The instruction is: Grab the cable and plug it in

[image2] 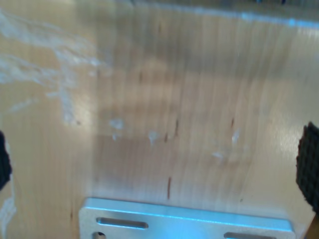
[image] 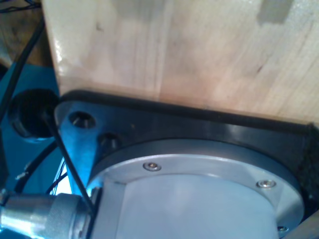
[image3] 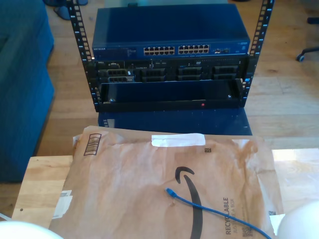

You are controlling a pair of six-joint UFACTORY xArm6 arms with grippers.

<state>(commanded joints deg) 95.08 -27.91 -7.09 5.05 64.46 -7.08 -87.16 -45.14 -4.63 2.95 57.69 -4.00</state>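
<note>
The cable (image3: 214, 211) is thin and bright blue and lies loose on a brown paper mailer (image3: 124, 184) in the exterior view. Its small plug (image3: 170, 190) points toward the rack, and the rest runs off toward that view's lower right. Behind the table stands a blue network switch (image3: 169, 27) with two rows of ports (image3: 177, 50). My second gripper (image2: 155, 167) is open over bare wood, its black textured pads (image2: 310, 167) far apart at the picture's sides with nothing between them.
The first wrist view looks at the wooden table's edge (image: 199, 50), a black mounting plate (image: 209, 124), a grey arm base (image: 199, 199) and a thick black cable (image: 67, 154). A slotted metal bracket (image2: 184, 219) lies by my second gripper. A blue sofa (image3: 22, 84) fills the exterior view's left.
</note>
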